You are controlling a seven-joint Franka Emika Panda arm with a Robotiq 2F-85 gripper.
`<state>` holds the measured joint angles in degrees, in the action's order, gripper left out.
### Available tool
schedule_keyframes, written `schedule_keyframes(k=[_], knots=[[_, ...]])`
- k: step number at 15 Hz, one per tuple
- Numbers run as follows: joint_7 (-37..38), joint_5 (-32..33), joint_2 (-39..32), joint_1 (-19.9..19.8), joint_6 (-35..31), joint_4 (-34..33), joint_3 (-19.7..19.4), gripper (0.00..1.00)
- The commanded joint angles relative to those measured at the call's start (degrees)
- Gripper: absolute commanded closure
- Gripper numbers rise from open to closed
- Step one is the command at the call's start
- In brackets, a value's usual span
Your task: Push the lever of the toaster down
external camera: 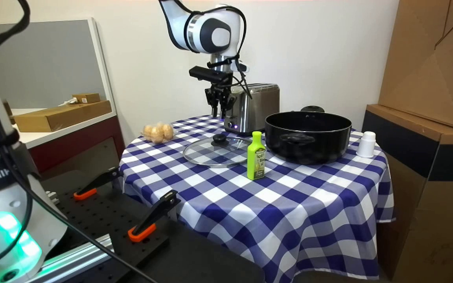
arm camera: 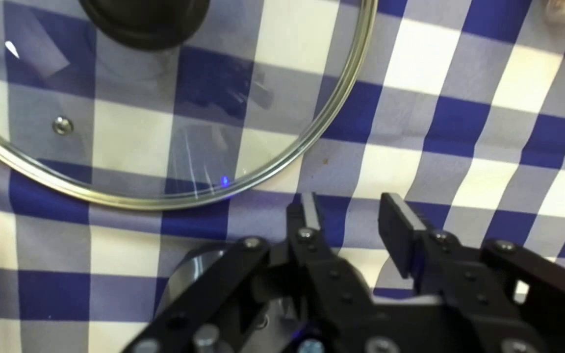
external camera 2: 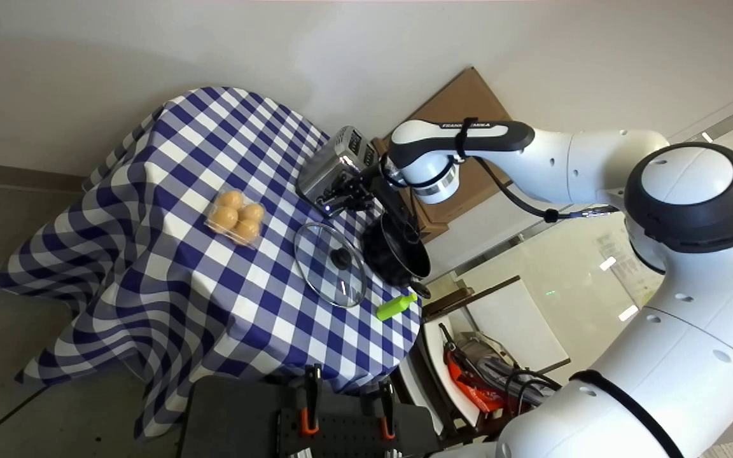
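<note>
The shiny silver toaster stands at the back of the table, in both exterior views. A small blue-purple light glows low on its narrow end face. The lever cannot be made out; that end face is partly hidden by my gripper. My gripper points down right beside this end face, with its fingertips above the tablecloth. It also shows against the toaster in an exterior view. In the wrist view my gripper has a gap between its fingers and nothing in it. Part of the toaster shows behind the left finger.
A glass lid with a black knob lies in front of the toaster. A wide black pot stands close beside it. A green bottle, a white cup and a pack of eggs are on the checkered table. A wall is behind.
</note>
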<state>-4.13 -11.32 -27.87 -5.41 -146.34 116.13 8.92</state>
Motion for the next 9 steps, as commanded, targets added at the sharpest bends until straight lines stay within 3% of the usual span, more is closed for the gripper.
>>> schedule_keyframes(k=[1,5,9], knots=[[-7.74,-7.56,10.51,-3.72,7.94,8.55,2.8,0.32],[-8.83,-11.23,22.95,-1.6,17.06,16.68,0.34,0.02],[-2.27,-5.29,34.96,1.44,16.14,24.58,-3.4,0.0]])
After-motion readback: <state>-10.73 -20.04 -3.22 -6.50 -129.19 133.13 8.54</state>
